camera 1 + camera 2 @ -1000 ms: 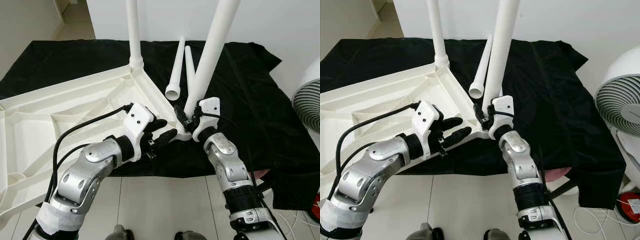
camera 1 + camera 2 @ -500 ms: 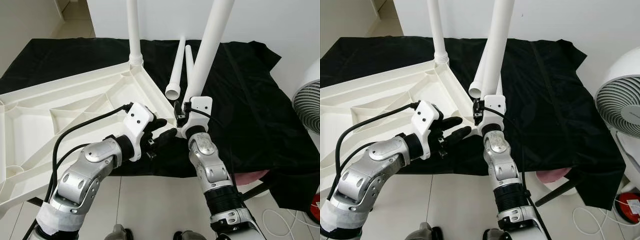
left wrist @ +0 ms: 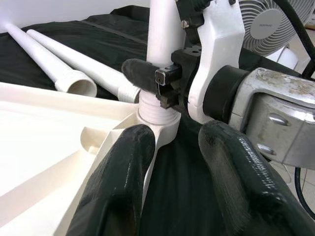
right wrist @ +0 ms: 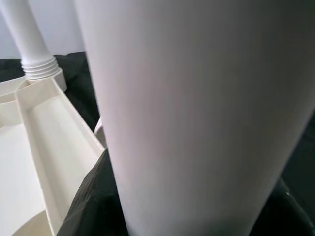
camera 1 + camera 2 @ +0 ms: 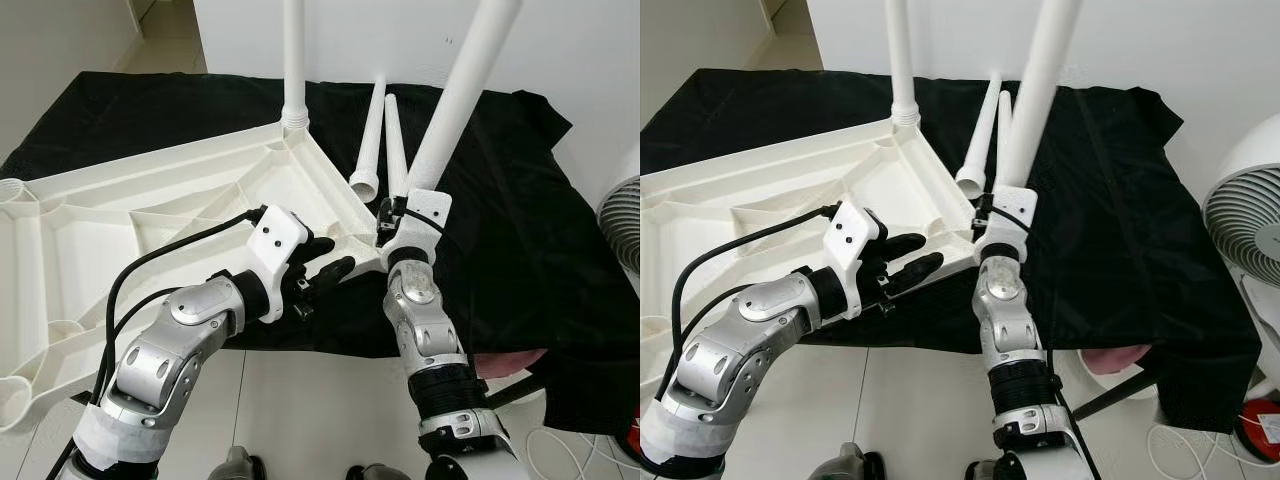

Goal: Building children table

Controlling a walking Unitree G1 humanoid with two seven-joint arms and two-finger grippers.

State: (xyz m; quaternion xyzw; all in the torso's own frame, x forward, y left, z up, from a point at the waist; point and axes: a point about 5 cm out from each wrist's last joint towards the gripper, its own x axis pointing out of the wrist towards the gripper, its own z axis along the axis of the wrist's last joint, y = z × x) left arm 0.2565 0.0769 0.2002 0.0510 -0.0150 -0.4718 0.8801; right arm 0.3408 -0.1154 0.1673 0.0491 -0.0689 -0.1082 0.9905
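Tabletop: the white plastic children's tabletop [image 5: 150,215] lies upside down on a black cloth [image 5: 500,200], ribbed underside up, its near corner just past the cloth's edge.
Fitted leg: one white table leg [image 5: 294,60] stands upright in the far corner socket, threaded collar seated at the base.
Held leg: a second white leg [image 5: 455,110] rises tilted from the near corner socket; in the left wrist view its threaded end [image 3: 156,110] sits on the socket rim.
Right gripper: the right gripper [image 5: 384,218] is clamped round the base of the held leg, just above the thread, one black finger [image 3: 142,73] wrapped across the tube.
Left gripper: the left gripper [image 5: 328,266] hovers just beside the same corner, its two black fingers [image 3: 115,182] spread apart and holding nothing, one on each side of the tabletop's corner edge.
Loose legs: two more white legs [image 5: 372,130] lie side by side on the cloth behind the corner, open end of one facing the robot.
Fan: a white floor fan [image 5: 1245,225] stands to the right of the cloth; a small dark label on its hub in the left wrist view is too small to read.
Floor: pale tiles [image 5: 320,410] under the robot.
Writing: no legible brand or text on the table parts.
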